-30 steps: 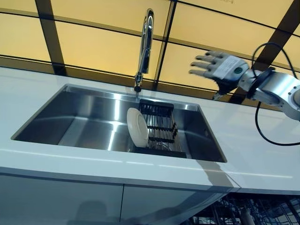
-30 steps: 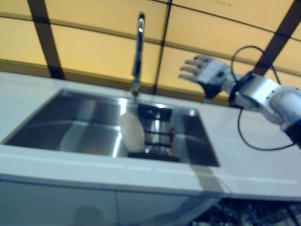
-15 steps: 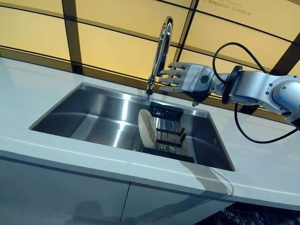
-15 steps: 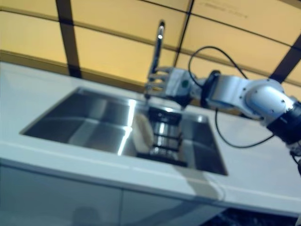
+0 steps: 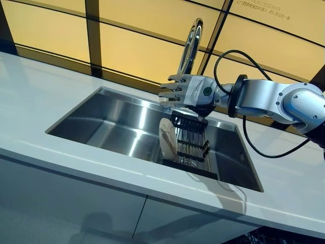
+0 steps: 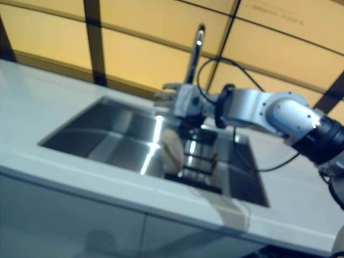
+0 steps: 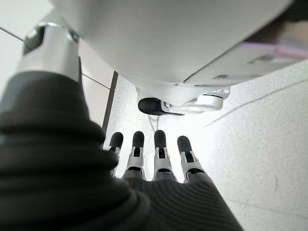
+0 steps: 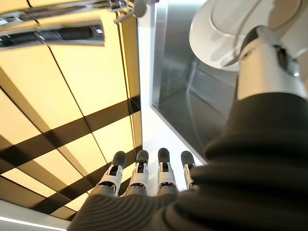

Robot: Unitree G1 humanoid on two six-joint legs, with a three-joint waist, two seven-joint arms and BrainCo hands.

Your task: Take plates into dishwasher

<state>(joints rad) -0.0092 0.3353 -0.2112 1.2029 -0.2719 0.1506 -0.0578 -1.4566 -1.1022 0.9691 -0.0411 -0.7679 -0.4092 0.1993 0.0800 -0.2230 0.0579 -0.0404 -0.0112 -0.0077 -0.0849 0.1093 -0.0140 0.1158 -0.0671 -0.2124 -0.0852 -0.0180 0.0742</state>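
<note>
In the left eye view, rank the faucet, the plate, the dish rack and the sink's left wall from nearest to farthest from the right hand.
The right hand hovers open over the sink's back edge.
1. Faucet, just behind the hand; dish rack, just below it. Too close to call.
2. Plate, on edge at the rack's left end.
3. Sink's left wall, far to the left.

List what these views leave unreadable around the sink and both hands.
- Left hand: left wrist view only, over floor; absent from eye views.
- Plate: stands edge-on in the rack; further plates behind cannot be told.
- Right hand: contact with the faucet unclear.
- Dishwasher: cut off.
</note>
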